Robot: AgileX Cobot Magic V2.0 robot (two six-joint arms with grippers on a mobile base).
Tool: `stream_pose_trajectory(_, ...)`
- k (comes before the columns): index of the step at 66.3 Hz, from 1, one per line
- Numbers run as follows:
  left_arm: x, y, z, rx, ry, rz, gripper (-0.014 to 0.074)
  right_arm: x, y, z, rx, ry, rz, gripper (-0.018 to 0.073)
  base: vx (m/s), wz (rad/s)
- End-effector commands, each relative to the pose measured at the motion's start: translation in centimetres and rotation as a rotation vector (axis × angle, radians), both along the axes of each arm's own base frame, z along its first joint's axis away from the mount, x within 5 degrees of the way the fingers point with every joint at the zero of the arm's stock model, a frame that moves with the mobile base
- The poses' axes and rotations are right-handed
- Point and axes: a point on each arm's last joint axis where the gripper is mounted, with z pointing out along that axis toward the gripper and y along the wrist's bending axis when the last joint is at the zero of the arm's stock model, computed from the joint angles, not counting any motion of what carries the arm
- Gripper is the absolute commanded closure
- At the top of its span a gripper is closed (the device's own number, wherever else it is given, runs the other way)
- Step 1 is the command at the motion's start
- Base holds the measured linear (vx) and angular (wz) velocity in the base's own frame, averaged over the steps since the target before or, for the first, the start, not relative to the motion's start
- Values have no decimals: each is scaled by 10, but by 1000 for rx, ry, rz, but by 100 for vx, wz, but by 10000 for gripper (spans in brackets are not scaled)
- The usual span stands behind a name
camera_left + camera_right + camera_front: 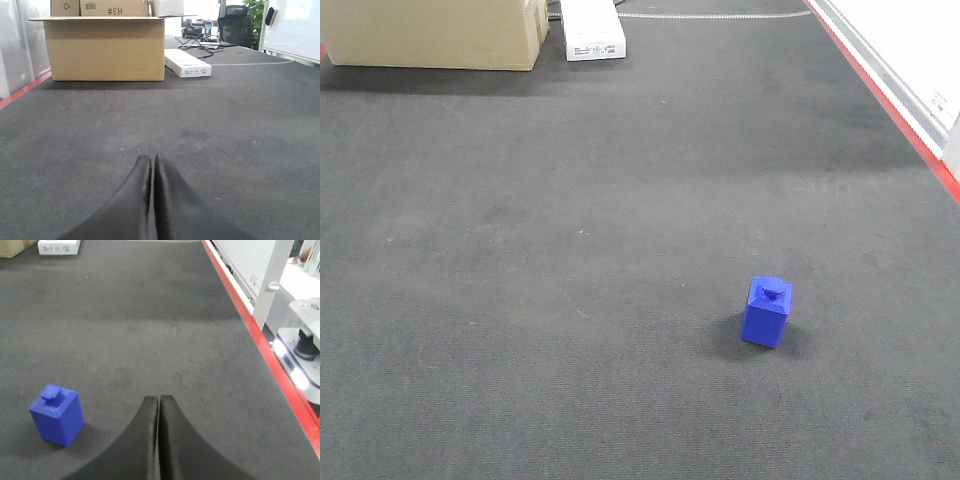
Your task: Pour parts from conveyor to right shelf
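Observation:
A small blue block with a round stud on top (766, 311) stands upright on the dark grey conveyor surface (570, 250). It also shows in the right wrist view (56, 415), to the left of my right gripper (158, 399), which is shut and empty, a short way from the block. My left gripper (151, 159) is shut and empty above bare grey surface; the block is not in its view. Neither gripper shows in the front view. No shelf is in view.
A large cardboard box (105, 47) stands at the far end, with a flat white box (187, 63) beside it; both show at the top of the front view. A red strip and white wall (260, 335) run along the right edge. Cables, a chair and a plant lie beyond.

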Motion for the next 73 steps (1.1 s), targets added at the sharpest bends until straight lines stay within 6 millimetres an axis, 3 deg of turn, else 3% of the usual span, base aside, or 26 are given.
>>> stream_pose_trajectory(1,-2,0,14,-15,-105,-8,603,3,0,16,-3,-80,-2,567,0,0)
stream_pose_trajectory(17,-2,0,14,-15,-105,-7,603,6,2,13,27,-8,11,498,0,0)
stream_pose_trajectory(35,-2,0,14,-15,-105,-7,603,29,17,19,12,142,127,217,0,0)
stream_pose_trajectory(49,-2,0,14,-15,-105,-7,603,63,34,32,6,234,207,48,0,0)
stream_pose_trajectory(63,-2,0,14,-15,-105,-7,603,111,61,49,62,364,262,41,0,0)
stream_pose_trajectory(73,-2,0,14,-15,-105,-7,603,147,73,51,129,509,211,41,0,0)
